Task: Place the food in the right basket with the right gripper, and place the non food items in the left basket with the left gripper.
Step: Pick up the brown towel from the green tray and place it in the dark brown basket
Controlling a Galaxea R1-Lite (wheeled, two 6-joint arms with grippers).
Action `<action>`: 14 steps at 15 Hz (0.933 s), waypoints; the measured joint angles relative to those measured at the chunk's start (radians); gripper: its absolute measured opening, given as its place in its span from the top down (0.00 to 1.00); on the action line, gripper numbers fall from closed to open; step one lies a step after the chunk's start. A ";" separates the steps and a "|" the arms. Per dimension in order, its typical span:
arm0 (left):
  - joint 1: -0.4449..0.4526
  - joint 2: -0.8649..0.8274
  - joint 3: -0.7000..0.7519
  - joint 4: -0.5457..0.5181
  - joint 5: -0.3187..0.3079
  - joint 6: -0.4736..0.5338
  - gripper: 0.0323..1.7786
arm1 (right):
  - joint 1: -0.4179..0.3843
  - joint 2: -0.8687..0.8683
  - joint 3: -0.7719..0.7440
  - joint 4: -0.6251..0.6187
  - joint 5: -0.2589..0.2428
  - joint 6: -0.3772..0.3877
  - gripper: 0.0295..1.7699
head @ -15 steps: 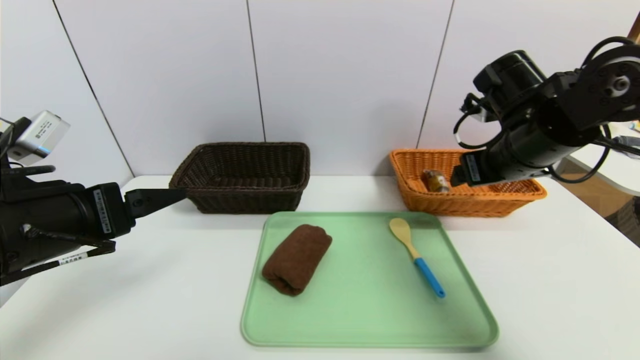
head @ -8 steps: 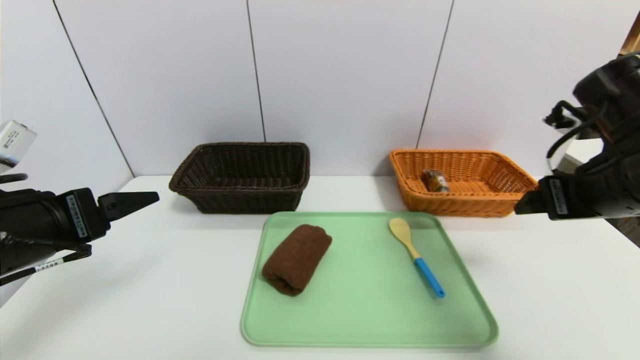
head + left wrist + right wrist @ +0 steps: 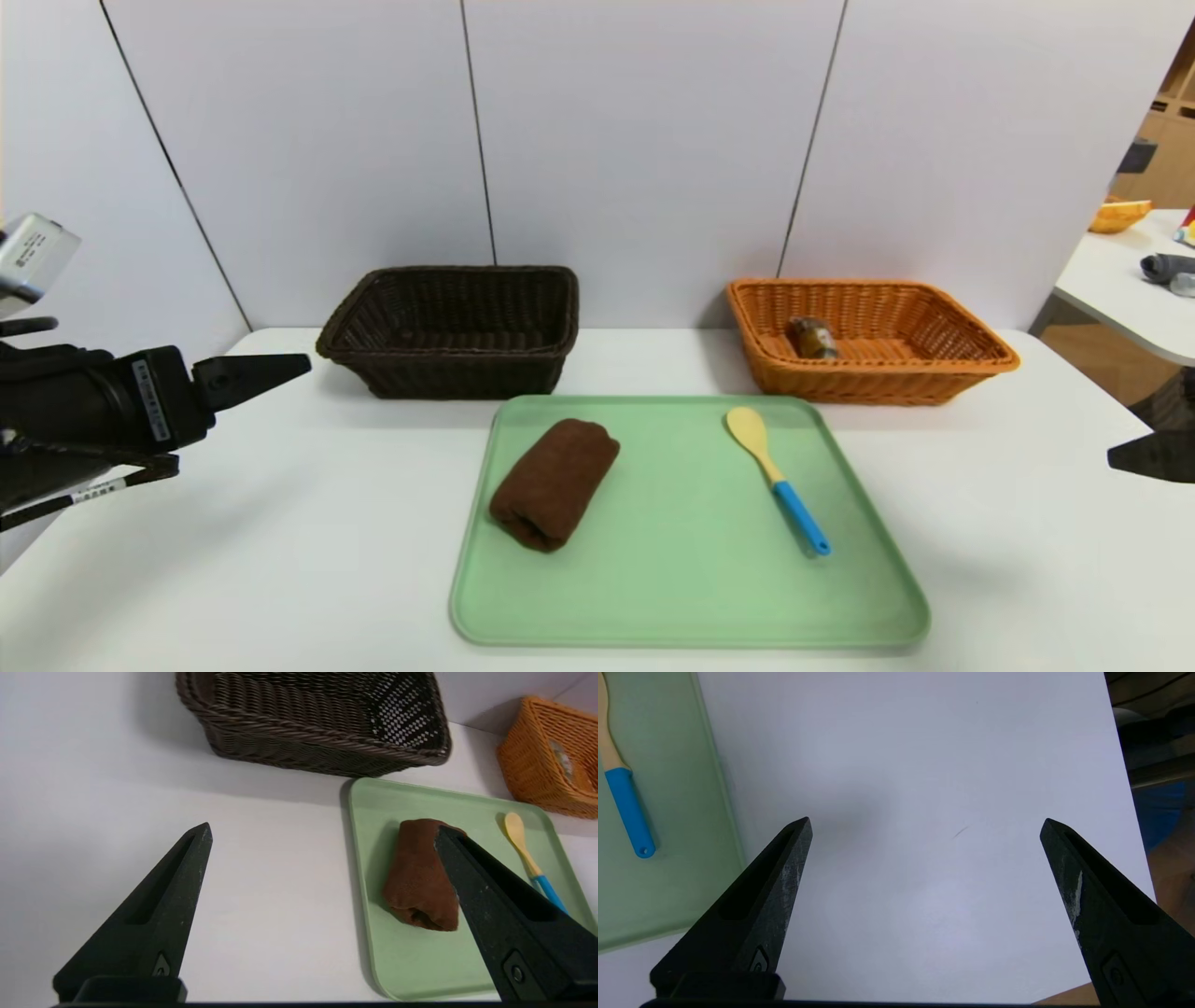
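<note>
on the white bench, my green tray (image 3: 691, 597) sits at the front, the dark brown wicker basket (image 3: 448, 373) behind its back left corner, the orange wicker basket (image 3: 868, 385) behind its back right one. my left gripper (image 3: 323, 828), fingers spread, hovers over the bench's left side; my right gripper (image 3: 927, 820), spread too, is mostly cut off at the right in the head view. the rolled brown towel (image 3: 555, 483) lies near the tray's left edge, the blue-handled spoon (image 3: 795, 509) towards its right; the shiny packet (image 3: 814, 338), label unreadable, is in the orange basket.

Right tool (image 3: 926, 822) now farther right, clear of basket (image 3: 873, 368).
</note>
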 joint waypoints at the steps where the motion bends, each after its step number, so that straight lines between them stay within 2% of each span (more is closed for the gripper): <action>1: -0.046 0.013 -0.015 -0.007 0.000 0.010 0.05 | -0.003 -0.016 0.016 0.001 0.001 -0.002 0.04; 5: -0.220 0.101 -0.064 -0.091 -0.016 0.015 0.05 | 0.012 -0.038 0.025 0.000 0.009 -0.076 0.04; 7: -0.263 0.138 -0.109 -0.045 -0.016 0.020 0.05 | 0.019 -0.038 0.008 0.001 0.024 -0.091 0.04; 8: -0.276 0.148 -0.134 -0.004 -0.016 0.024 0.05 | 0.026 -0.035 -0.004 0.001 0.051 -0.091 0.04; 11: -0.295 0.164 -0.188 0.096 -0.012 0.055 0.05 | 0.042 -0.016 -0.031 0.006 0.194 -0.103 0.04; 13: -0.298 0.167 -0.200 0.124 -0.012 0.076 0.05 | 0.059 -0.005 -0.034 0.006 0.292 -0.185 0.04; 14: -0.299 0.167 -0.204 0.129 -0.011 0.080 0.05 | 0.079 0.002 -0.034 0.007 0.312 -0.215 0.04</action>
